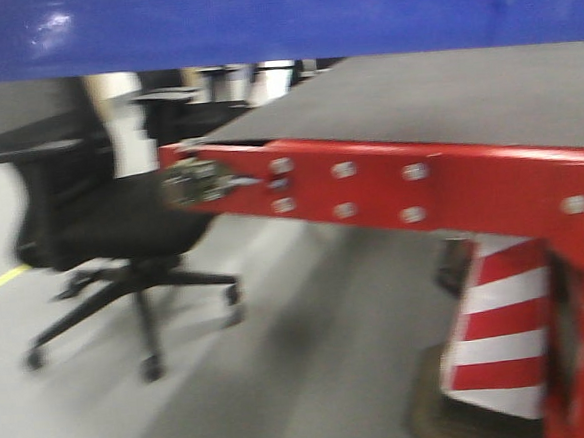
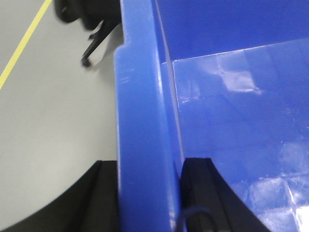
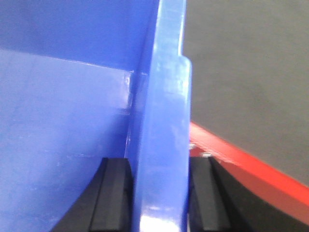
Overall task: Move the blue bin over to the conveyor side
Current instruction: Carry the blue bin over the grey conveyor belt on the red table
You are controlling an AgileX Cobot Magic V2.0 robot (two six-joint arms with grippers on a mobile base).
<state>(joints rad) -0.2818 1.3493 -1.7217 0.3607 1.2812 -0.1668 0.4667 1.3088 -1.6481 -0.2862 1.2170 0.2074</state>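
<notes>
Bin [image 2: 145, 145] rim fills both pairs of jaws: left jaws clamped on one wall, right jaws on the other; belt [image 3: 241, 72] beyond the right pair.

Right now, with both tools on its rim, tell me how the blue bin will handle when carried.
The blue bin is probably stiff: its thick rim shows no bending where the left tool and right tool clamp it. The glossy plastic may slip in that grip. What shows of the inside is bare, so it is likely light.
</notes>
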